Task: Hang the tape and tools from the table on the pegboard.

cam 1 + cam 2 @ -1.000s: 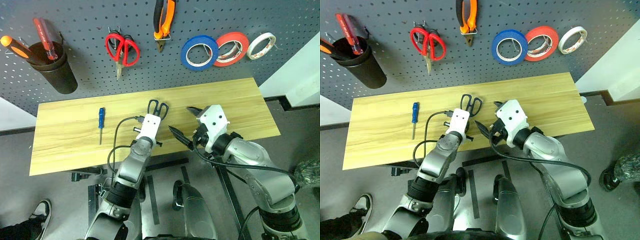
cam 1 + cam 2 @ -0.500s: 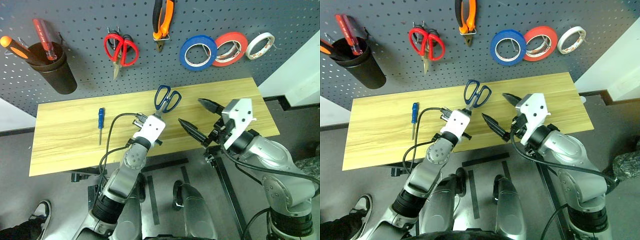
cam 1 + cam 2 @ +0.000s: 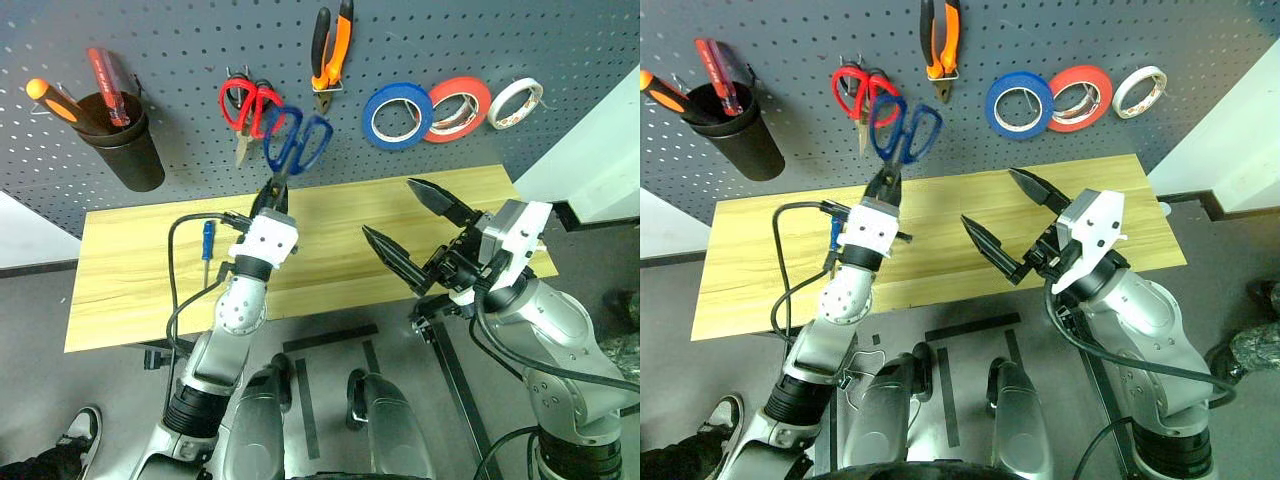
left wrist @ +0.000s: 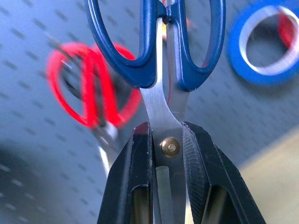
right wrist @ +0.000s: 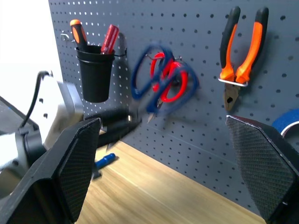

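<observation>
Scissors (image 3: 296, 143): blue-handled here, held by your left gripper (image 3: 272, 192), whose two black fingers (image 4: 133, 177) are clamped on the blades at the pivot screw. Handles point up, in front of the pegboard (image 3: 180, 60), upper centre of the left eye view, just right of the red scissors (image 3: 245, 102) hanging there.

Pliers (image 3: 331, 48): orange and black, hung on a hook at top centre of the board.

Blue tape (image 3: 397, 115): hung on the board, right of centre, overlapping the edge of the red tape (image 3: 457, 108); the white tape (image 3: 515, 102) hangs further right.

Screwdriver (image 3: 207, 240): blue handle, lying on the table (image 3: 120, 290), left of centre, partly behind your left arm's cable.

Right gripper (image 3: 418, 232): jaws spread wide, holding nothing, raised over the table's right half.

Black cup (image 3: 124, 148): hooked to the board at upper left, holding an orange screwdriver (image 3: 55, 102) and a red screwdriver (image 3: 104, 84).
</observation>
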{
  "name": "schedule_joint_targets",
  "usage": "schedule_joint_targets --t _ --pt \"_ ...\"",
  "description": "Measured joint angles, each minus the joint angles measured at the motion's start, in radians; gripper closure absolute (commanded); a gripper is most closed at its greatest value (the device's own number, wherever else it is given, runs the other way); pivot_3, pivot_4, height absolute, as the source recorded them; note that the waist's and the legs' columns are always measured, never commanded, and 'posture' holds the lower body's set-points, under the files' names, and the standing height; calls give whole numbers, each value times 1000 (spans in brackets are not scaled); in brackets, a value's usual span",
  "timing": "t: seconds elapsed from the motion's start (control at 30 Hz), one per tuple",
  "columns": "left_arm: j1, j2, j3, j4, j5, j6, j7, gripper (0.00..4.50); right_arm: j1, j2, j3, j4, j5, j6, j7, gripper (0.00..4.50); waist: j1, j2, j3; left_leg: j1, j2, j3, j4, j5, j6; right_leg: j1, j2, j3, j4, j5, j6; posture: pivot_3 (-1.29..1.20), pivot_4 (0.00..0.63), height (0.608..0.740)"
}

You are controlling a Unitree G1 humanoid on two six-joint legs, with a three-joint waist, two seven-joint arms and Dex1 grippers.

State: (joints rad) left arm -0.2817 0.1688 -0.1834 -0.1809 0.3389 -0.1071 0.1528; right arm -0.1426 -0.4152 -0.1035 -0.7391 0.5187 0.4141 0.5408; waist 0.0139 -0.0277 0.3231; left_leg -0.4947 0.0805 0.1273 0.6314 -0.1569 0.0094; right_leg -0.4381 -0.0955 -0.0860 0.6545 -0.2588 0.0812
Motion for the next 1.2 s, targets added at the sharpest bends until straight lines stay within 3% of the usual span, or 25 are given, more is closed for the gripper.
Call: schedule_joint_targets --t 0.37,1.2 --pt "16 -4 67 9 13 -55 22 3932 -15 -19 0 40 7 -8 16 0 1 1 -17 2 0 1 1 0 1 2 1 0 1 0 0 30 238 717" --pt "-146 -4 163 254 -100 -37 -45 3932 -15 -65 0 45 34 -4 15 0 1 0 -17 3 1 1 10 -1 2 4 1 0 9 0 0 9 254 717"
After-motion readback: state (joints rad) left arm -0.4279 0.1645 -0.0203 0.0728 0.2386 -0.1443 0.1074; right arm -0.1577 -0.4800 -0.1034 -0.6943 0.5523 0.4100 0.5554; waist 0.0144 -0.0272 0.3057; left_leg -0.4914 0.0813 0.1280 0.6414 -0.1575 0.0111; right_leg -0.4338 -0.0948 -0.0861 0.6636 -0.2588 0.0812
